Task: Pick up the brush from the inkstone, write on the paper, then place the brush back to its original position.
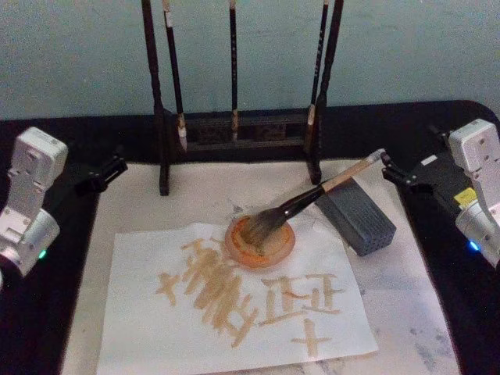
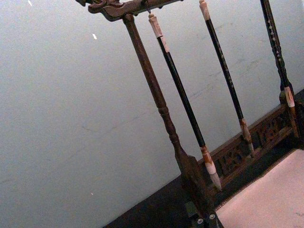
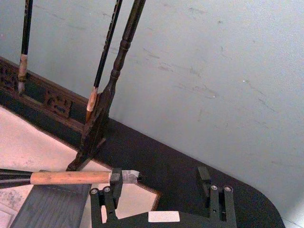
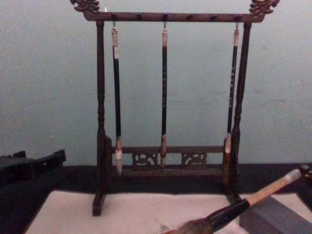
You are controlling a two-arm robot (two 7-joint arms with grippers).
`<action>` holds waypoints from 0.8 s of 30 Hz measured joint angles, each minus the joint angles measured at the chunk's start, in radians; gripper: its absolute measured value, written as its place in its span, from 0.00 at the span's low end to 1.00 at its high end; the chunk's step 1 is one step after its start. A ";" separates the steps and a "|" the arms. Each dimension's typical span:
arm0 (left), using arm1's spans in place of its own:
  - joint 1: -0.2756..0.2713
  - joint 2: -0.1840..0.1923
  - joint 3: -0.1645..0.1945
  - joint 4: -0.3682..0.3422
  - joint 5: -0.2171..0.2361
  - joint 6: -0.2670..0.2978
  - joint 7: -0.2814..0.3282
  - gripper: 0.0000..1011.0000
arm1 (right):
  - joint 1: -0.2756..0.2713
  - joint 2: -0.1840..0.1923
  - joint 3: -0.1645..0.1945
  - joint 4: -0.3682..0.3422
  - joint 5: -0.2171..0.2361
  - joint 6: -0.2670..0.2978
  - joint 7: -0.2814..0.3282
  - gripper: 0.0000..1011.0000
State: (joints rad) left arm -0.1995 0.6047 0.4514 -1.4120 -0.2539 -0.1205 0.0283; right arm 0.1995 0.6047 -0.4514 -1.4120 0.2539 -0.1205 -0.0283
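Right claw (image 3: 160, 173), agape, beside bushy brush (image 1: 312, 195)

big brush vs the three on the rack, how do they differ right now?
Pose: the big brush lies tilted, handle on the inkstone, bristles in the orange dish; the slim brushes hang upright from the rack.
Build: the big brush is thick, tan-handled, bushy; the slim brushes thin, dark-handled, narrow-tipped.
Shared: pale end caps.
The right gripper sits open at the big brush's end.
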 joint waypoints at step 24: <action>0.000 0.000 0.000 0.000 0.000 0.000 0.000 0.99 | 0.000 0.000 0.000 0.000 0.000 0.000 0.000 0.99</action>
State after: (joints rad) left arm -0.1996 0.6047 0.4514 -1.4120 -0.2539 -0.1205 0.0283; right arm 0.1995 0.6047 -0.4514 -1.4120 0.2539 -0.1205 -0.0283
